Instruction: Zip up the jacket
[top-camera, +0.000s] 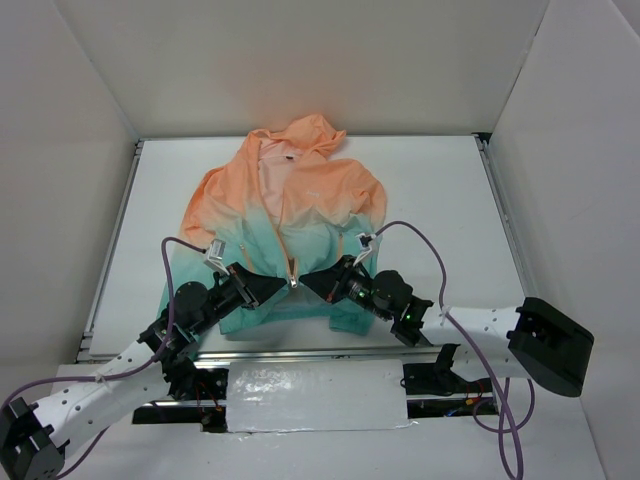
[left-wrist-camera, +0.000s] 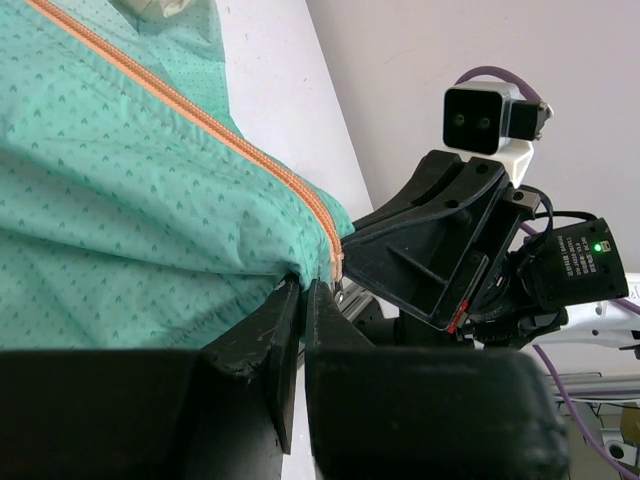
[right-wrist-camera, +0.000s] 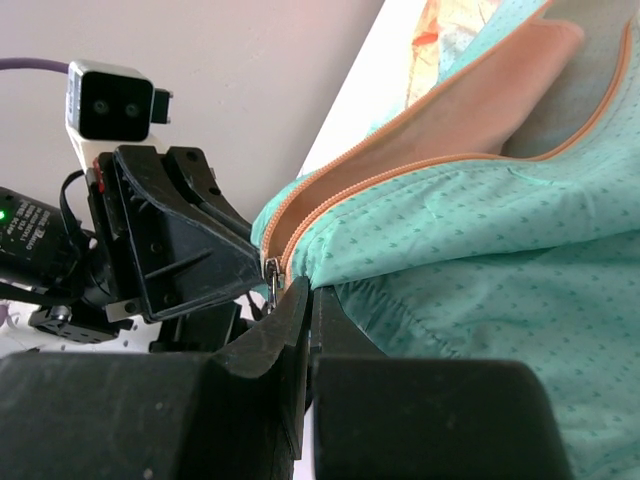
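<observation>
One jacket (top-camera: 290, 215), two arms (top-camera: 110, 385) (top-camera: 480, 325), one table (top-camera: 440, 200), two purple cables (top-camera: 166, 262) (top-camera: 430, 245)

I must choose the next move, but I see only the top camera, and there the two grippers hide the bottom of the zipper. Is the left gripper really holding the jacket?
Observer: Yes. In the left wrist view the left gripper is shut on the jacket at its bottom edge, just beside the end of the zipper.
Operator: And the right one?
Observer: The right gripper is shut on the green cloth at the bottom edge too.
Operator: Where is the slider?
Observer: In the right wrist view the metal slider sits at the bottom edge, just beside the right fingertips. Above it the two zipper edges spread apart.
</observation>
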